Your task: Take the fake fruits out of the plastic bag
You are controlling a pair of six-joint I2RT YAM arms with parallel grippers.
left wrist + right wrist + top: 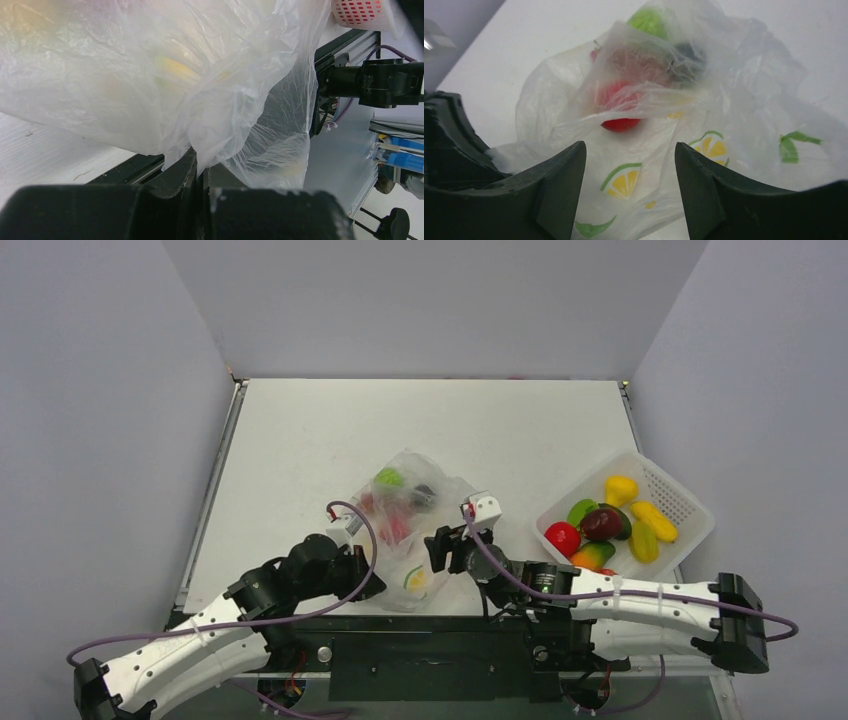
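The plastic bag (412, 540), clear film printed with citrus slices, lies crumpled near the table's front edge. Through it show fake fruits: a lime green one (388, 478), a dark one (423, 495) and a red one (392, 526). My left gripper (200, 159) is shut on a pinch of the bag's film (150, 75) at its near-left edge. My right gripper (630, 150) stands open just above the bag (724, 115), its fingers apart over a printed slice, with nothing between them. The red fruit (620, 124) lies just ahead, the green one (649, 20) further back.
A white perforated basket (690, 502) stands at the right and holds several fruits, among them a red one (562, 537), a maroon one (602, 523) and a yellow one (620, 487). The basket's corner (360, 12) shows in the left wrist view.
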